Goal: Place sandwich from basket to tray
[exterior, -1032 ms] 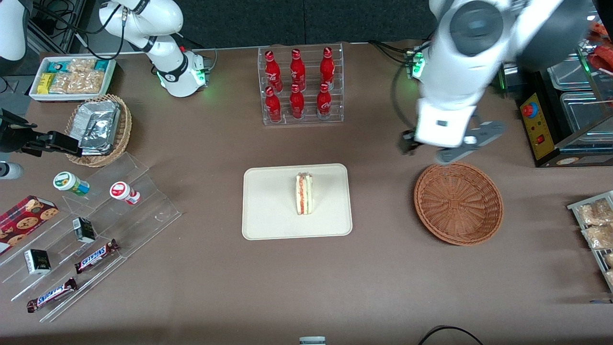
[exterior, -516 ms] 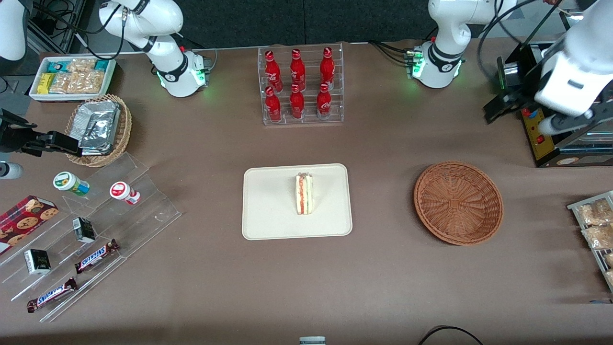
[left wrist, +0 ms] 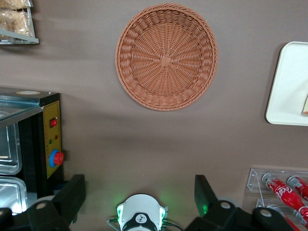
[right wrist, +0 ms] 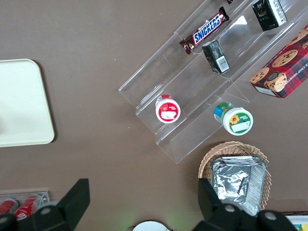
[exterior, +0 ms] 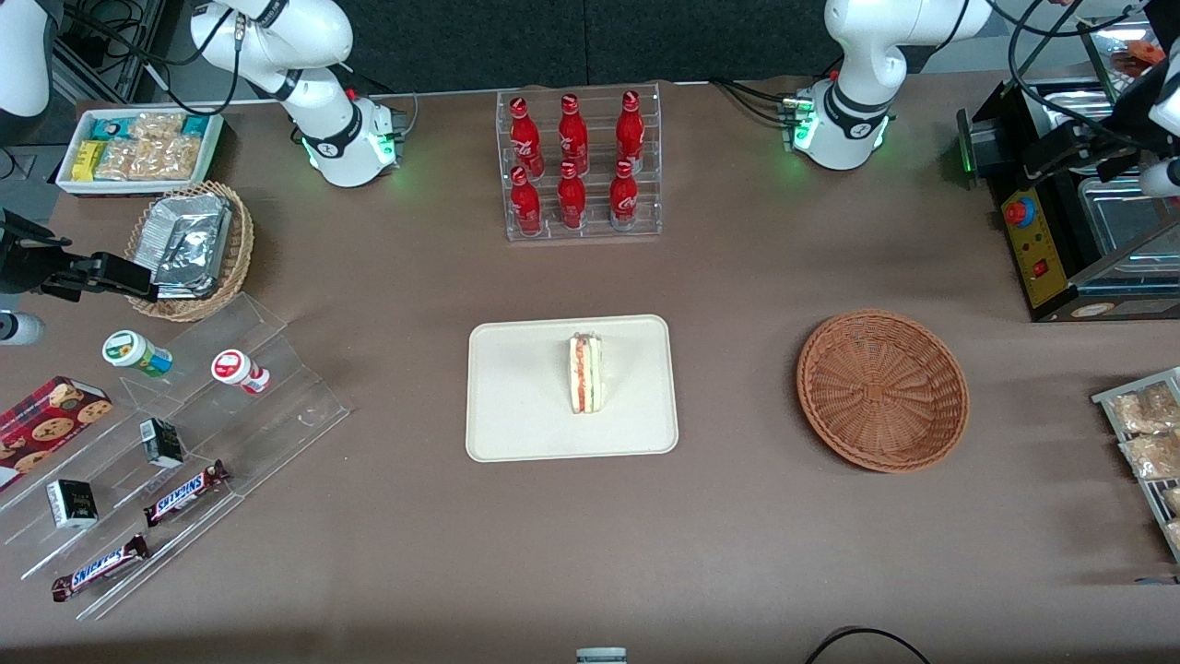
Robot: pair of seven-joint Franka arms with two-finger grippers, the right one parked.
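The sandwich [exterior: 585, 373], a white wedge with red and green filling, lies on the cream tray [exterior: 516, 397] in the middle of the table. The reddish-brown wicker basket [exterior: 882, 390] sits beside the tray, toward the working arm's end, with nothing in it. My left gripper [exterior: 1106, 161] is raised high at the working arm's end of the table, over the black machine, well apart from basket and tray. It is open and empty. The left wrist view shows its fingers [left wrist: 72, 192] wide apart, with the basket [left wrist: 166, 57], the tray's edge [left wrist: 288, 82] and a sliver of the sandwich [left wrist: 305, 106] below.
A clear rack of red bottles [exterior: 578, 166] stands farther from the front camera than the tray. A black machine [exterior: 1060, 240] and a rack of snack packets [exterior: 1148, 433] are at the working arm's end. A tan foil basket [exterior: 237, 259], a white bin [exterior: 138, 152] and acrylic shelves [exterior: 184, 443] are at the parked arm's end.
My left gripper has swung from high above the basket's rim away to the working arm's end of the table, over the black machine. Sandwich, tray and basket have not moved.
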